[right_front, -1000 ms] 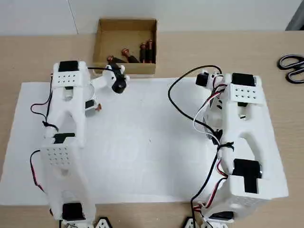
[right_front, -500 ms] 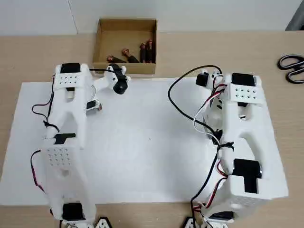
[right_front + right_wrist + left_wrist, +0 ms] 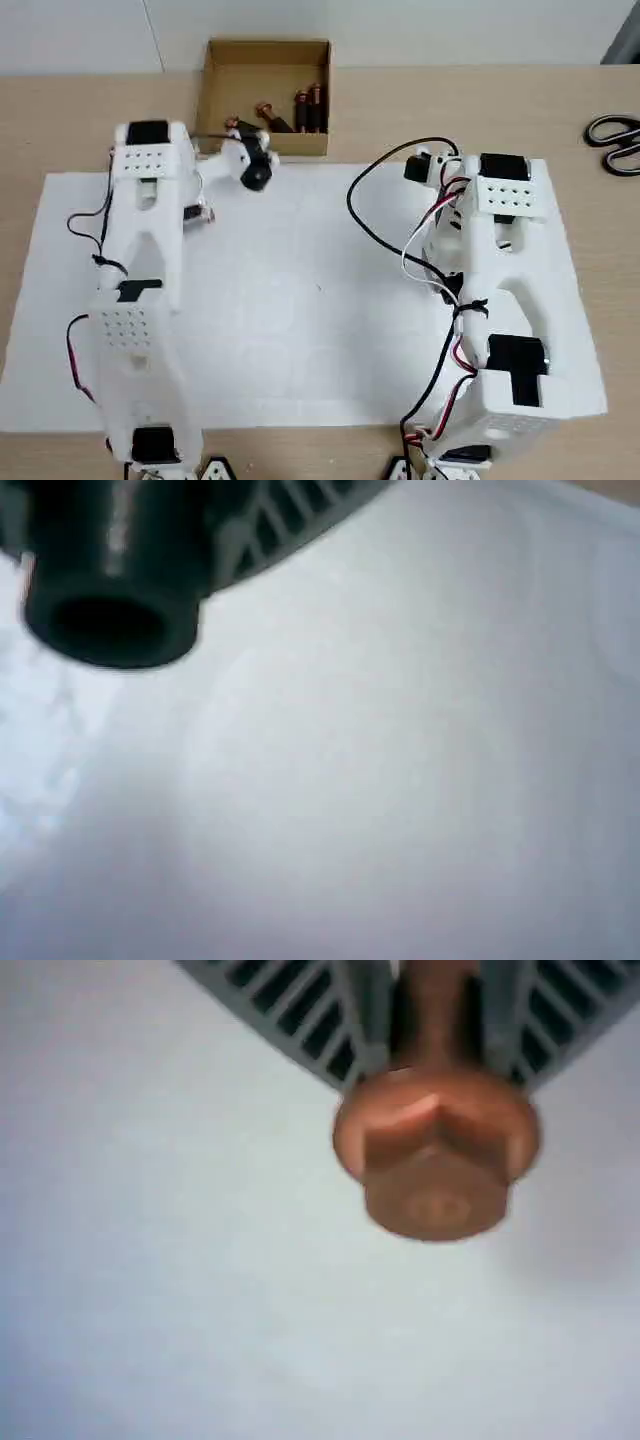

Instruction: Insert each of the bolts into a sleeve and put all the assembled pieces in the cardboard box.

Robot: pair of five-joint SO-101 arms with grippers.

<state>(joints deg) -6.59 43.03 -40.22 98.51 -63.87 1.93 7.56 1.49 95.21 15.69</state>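
A copper bolt with a hex flange head is clamped by its shank in my left gripper, head pointing away from the grey fingers, over the white mat. In the high view that gripper sits beside the left arm, near the mat's far left corner. My right gripper is shut on a black sleeve, whose open bore faces outward above the mat. The cardboard box stands beyond the mat's far edge. It holds several assembled pieces.
A white mat covers the middle of the wooden table. Scissors lie at the far right edge. The right arm stands over the mat's right side, trailing black and red cables.
The left arm has reached slightly farther toward the far side, gripper closer under it. The right arm has shifted a little to the left. Both grips are unchanged.
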